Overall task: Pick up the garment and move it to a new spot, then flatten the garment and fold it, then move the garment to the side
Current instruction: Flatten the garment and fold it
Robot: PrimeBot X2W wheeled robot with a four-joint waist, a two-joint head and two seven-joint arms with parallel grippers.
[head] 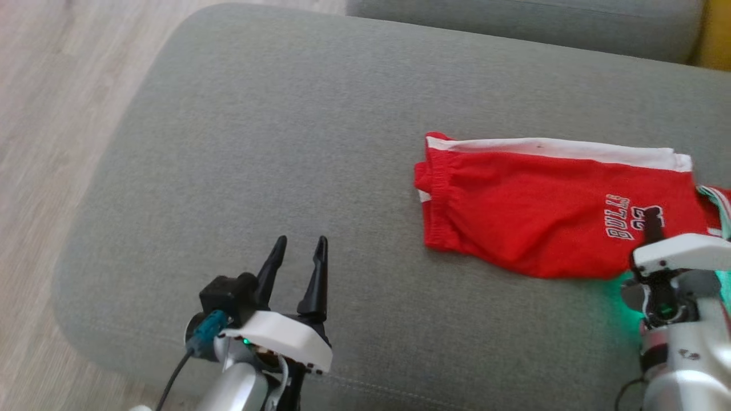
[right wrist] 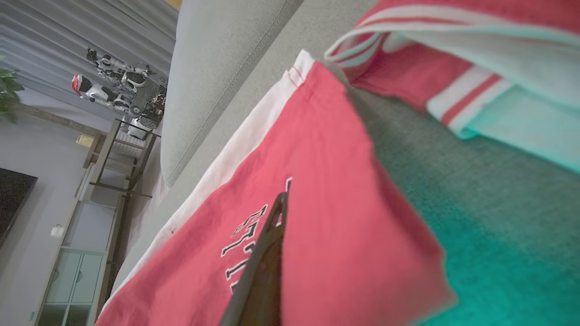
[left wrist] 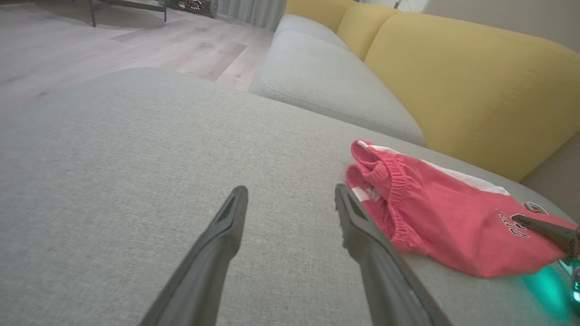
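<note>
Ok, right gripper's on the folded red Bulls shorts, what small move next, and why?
Probably lift the right gripper slightly and draw the red shorts sideways: it is shut on their printed end, they lie folded, and the open left gripper hangs over grey cushion.

A wide grey cushion (head: 285, 142) with rounded corners carries everything. Its fabric is plain and bare across the 9 o'clock half, with a seam running near the 6 o'clock edge. Red shorts (head: 531, 211) lie on it toward 3 o'clock, folded flat and fairly smooth. Their gathered waistband (head: 437, 200) points to 9 o'clock and the leg end to 3 o'clock. A white band (head: 559, 149) runs along their 12 o'clock side, and lettering (head: 619, 217) sits near the leg end. Just past that end, at 3 o'clock, a striped cloth (head: 721, 205) in red, white and pale green also rests on the cushion, touching the shorts.
</note>
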